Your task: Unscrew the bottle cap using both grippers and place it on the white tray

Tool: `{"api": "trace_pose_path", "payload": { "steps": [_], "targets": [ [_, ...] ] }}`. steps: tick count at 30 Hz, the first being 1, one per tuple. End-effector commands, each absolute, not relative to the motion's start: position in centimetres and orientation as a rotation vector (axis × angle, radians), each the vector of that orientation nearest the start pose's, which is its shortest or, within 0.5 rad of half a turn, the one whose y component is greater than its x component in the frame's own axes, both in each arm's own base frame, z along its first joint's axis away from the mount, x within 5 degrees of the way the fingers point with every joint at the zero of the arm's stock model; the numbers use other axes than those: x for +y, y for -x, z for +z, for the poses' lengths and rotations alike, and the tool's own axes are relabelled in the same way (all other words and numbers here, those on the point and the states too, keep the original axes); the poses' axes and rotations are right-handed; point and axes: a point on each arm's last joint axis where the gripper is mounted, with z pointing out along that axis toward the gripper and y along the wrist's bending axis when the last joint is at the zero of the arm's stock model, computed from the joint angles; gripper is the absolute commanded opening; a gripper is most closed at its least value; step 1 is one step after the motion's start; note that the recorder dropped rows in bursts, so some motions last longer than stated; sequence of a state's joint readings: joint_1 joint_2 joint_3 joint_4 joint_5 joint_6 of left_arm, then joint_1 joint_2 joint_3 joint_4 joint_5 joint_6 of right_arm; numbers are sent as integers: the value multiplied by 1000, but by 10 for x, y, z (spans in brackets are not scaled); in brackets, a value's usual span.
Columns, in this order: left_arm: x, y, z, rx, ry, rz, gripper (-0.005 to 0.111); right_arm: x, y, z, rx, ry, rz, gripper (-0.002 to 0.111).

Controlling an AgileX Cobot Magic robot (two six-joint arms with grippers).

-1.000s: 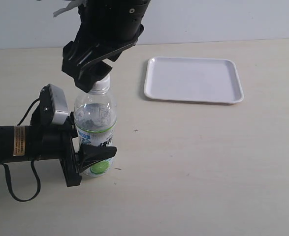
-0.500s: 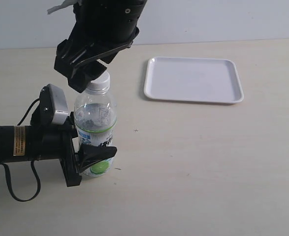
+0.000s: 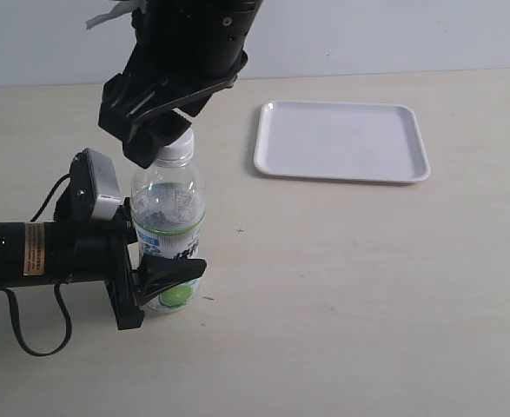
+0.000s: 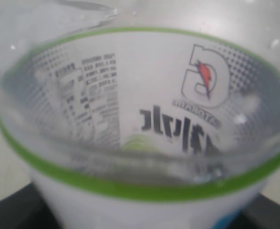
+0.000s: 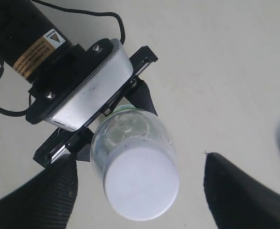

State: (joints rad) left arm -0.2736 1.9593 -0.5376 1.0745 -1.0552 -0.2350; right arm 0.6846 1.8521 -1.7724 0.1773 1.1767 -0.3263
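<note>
The clear bottle [image 3: 169, 204] stands upright on the table, and my left gripper [image 3: 156, 262] is shut on its labelled lower half. In the left wrist view the bottle [image 4: 140, 109] fills the picture. The white bottle cap [image 3: 179, 149] sits on the neck. My right gripper [image 3: 153, 139] hangs over it from above, open. In the right wrist view the cap [image 5: 140, 183] lies between the two dark fingers [image 5: 51, 195], with a gap on each side. The white tray [image 3: 341, 143] lies at the back right, with nothing on it.
The left arm's black body and cable [image 3: 29, 252] lie along the table at the left. A pale wall runs behind the table's far edge [image 3: 394, 74].
My right gripper has shifted slightly to the left around the cap and stays open. The bottle and the left gripper have not moved.
</note>
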Motion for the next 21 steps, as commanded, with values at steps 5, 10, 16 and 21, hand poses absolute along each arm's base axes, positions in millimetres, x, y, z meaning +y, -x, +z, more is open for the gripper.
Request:
{"api": "trace_pose_path", "payload": {
  "steps": [5,10,16,21],
  "targets": [
    [-143,-240,100,1651,-1181,-830,0,269,-306,311,2466,1321,317,65],
    [-143,-240,100,1651,-1181,-830,0,267,-306,313,2457,1323,296,64],
    [-143,-240,100,1651,-1181,-830,0,265,-303,323,2433,1312,301,64],
    [-143,-240,100,1650,-1182,-829,0,265,-302,324,2434,1309,308,63]
  ]
}}
